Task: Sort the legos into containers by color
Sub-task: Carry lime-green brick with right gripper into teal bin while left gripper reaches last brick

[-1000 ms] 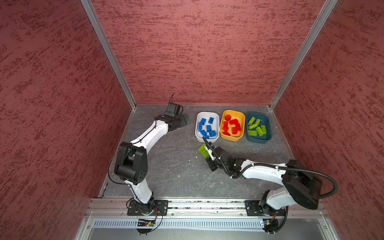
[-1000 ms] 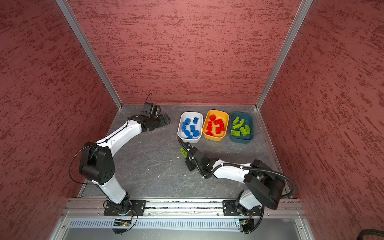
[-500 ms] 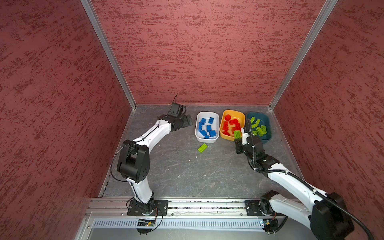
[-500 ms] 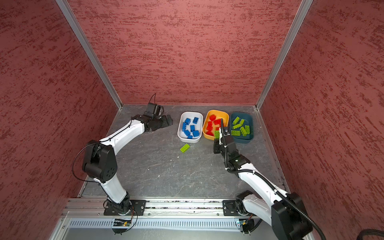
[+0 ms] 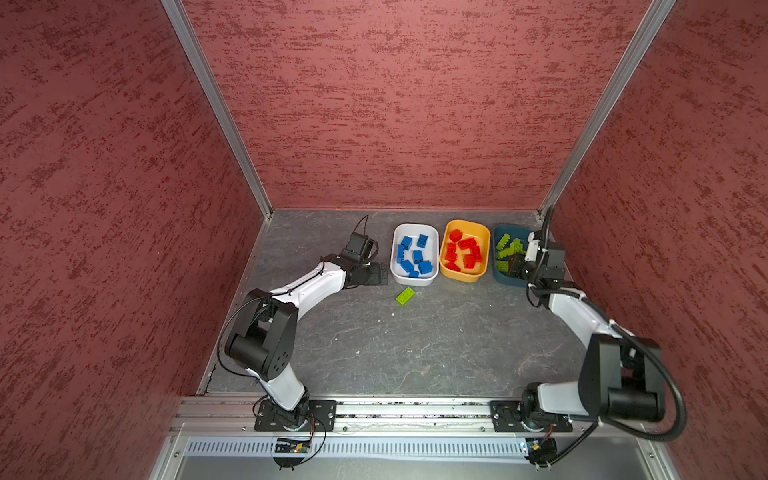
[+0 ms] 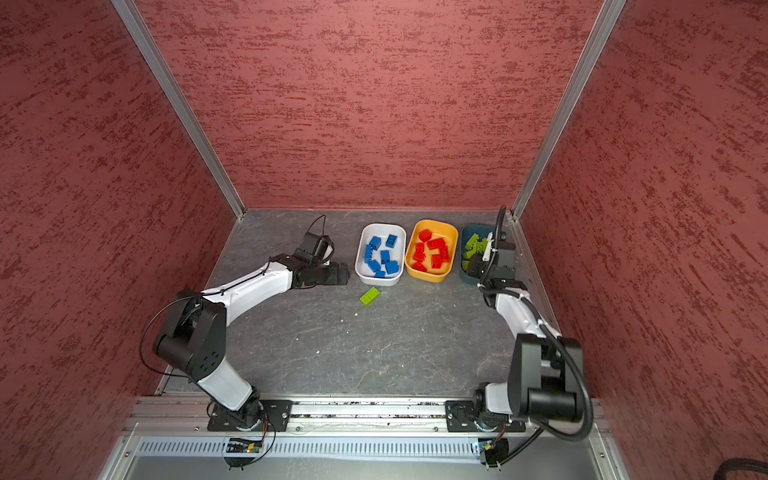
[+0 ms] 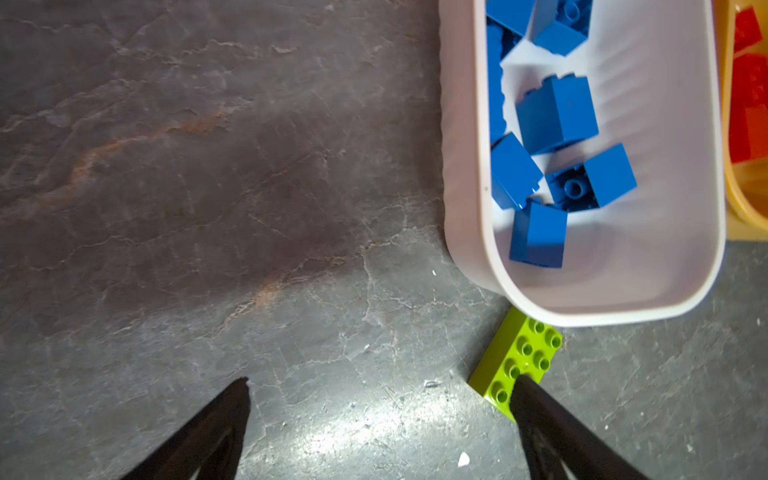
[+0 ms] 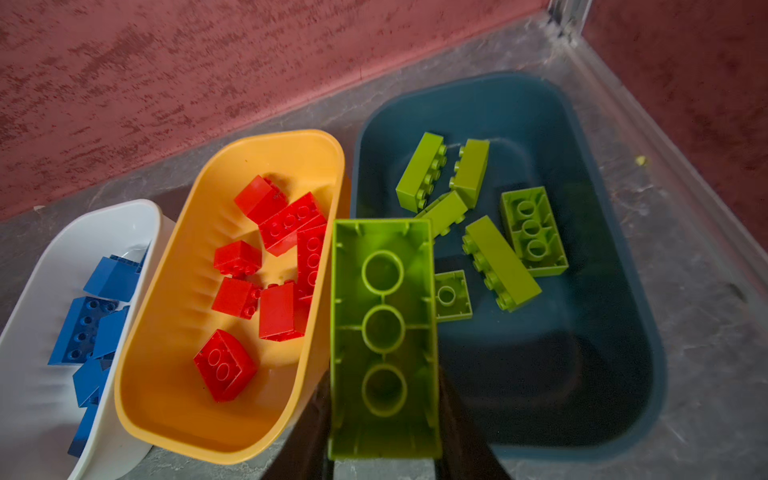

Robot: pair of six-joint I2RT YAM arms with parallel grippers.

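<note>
Lime-green oblong brick (image 8: 384, 324) is clamped by right gripper (image 8: 384, 415) near the rim of the yellow-orange tub (image 8: 282, 135); early release risks missorting. Left gripper (image 7: 382, 395): jaws spread.

Enclosure w/ 3 red-brown textured walls, darker streaks all over: back wall (image 5: 407, 104), left wall (image 5: 104, 208), right wall (image 5: 685, 208). Alu corner posts (image 5: 219, 112) at both back corners, leaning outward toward top. Dark grey floor (image 5: 415, 353), slate-look, pale crack-like veins, few white specks; rusty streak (image 7: 124, 141) seen in left wrist view. Silver alu rail (image 5: 415, 409) along front edge, slotted vent strip (image 5: 395, 448) below it. Light even, soft glare patch (image 7: 353, 436) on floor.
</note>
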